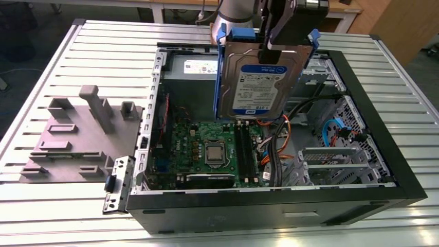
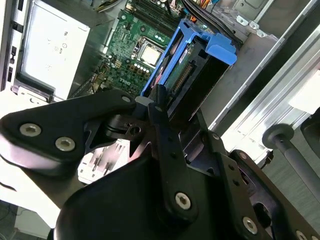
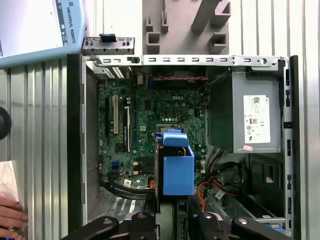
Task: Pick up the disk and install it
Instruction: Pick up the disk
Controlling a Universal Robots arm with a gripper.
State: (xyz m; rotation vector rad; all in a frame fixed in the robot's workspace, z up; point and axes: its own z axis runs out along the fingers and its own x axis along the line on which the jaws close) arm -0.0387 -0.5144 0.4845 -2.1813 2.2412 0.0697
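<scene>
Disk (image 1: pixel 257 77), exterior view: hangs on edge over the open computer case (image 1: pixel 274 206), above the green board (image 1: pixel 205 139), top edge pinched by the gripper (image 1: pixel 271 51), jaws closed on it. Second wrist view: shows the disk's blue rails (image 2: pixel 220 50) just past the fingers (image 2: pixel 159 107). First wrist view: looks down its blue end over the board, grey box (image 3: pixel 245 120) beside, a hand (image 3: pixel 10 217) well apart.

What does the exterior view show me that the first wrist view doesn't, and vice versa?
Exterior view: the disk's labelled face, hanging upright from the gripper above the open case. First wrist view: a hand outside the case. Both: the disk's blue rails, the motherboard, the power supply, a grey fixture block on the table.
</scene>
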